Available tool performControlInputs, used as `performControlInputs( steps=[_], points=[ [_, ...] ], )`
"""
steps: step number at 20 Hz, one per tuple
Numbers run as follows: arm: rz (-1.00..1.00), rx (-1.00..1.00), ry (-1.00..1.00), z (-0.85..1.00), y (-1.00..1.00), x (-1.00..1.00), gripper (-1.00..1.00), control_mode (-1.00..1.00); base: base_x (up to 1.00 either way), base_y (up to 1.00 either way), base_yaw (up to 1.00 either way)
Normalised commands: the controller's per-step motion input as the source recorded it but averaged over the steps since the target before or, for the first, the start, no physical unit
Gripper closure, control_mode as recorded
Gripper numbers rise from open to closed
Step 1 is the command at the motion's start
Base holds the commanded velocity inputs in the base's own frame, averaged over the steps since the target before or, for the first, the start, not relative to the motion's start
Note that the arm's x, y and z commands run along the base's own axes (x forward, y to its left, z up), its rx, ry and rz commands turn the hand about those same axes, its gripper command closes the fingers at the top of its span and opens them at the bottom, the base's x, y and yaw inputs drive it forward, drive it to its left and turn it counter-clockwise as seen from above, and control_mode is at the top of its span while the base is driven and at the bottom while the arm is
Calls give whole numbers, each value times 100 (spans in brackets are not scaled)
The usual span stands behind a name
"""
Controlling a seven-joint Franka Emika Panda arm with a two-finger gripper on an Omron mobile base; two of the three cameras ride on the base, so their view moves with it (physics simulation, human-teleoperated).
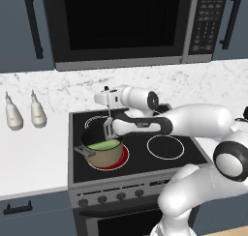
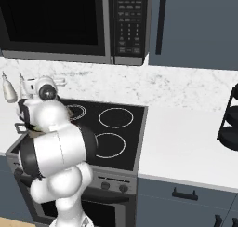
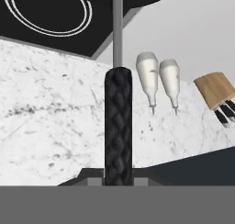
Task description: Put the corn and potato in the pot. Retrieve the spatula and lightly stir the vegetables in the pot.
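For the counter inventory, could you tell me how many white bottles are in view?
2: one bottle and a second bottle stand side by side on the counter left of the stove; others may be hidden.

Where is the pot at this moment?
In the left base view the pot stands on the stove's front left burner, glowing red, with the spatula reaching down into it.

- The tan-beige round pot (image 1: 103, 154) has a smooth, matt outer wall and dark grey handles that look like matt plastic.
- The slim spatula (image 3: 118, 122) has a black grip with a woven, diamond-textured surface and a plain grey metal-like shaft above it.
- The black glass-like cooktop (image 1: 160, 158) is smooth and glossy.
- The white marble-patterned backsplash (image 1: 193, 80) is smooth, with grey veining.
- The two cream-white bottles (image 1: 23, 112) look like smooth plastic.
- The tan wooden knife block (image 3: 215, 88) is matt.
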Motion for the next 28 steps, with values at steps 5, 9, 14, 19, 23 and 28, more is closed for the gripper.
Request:
performControlInputs(
  steps=[5,9,14,19,23,28],
  points=[
    [0,0,-2,-13,28,33,100,-100,0,0,0],
    [0,0,0,-54,50,22,100,-100,0,0,0],
    [0,0,0,-41,43,-18,100,-100,0,0,0],
    [-3,0,0,-39,33,-39,100,-100,0,0,0],
    [-3,0,0,-61,35,-43,100,-100,0,0,0],
    [-8,4,-2,-50,17,-16,100,-100,0,0,0]
  ],
)
